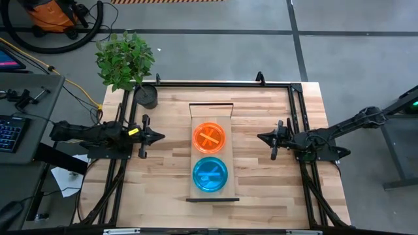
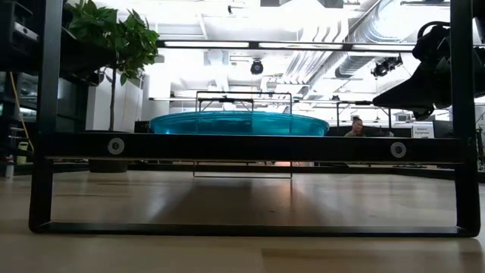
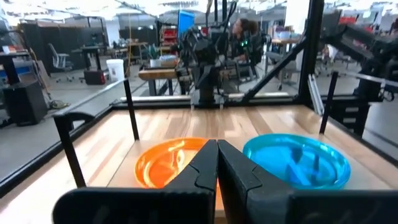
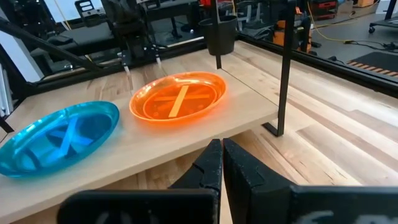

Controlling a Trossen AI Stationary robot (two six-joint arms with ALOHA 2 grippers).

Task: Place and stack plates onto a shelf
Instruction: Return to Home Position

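Fingers pressed together and empty, the left gripper [image 1: 159, 136] and right gripper [image 1: 261, 137] face each other. Between them, just ahead of their tips, the orange stack [image 1: 209, 137] and blue stack [image 1: 210, 174] sit on the shelf [image 1: 211, 112]. Stacking looks finished; the next move appears to be parking both arms at home.
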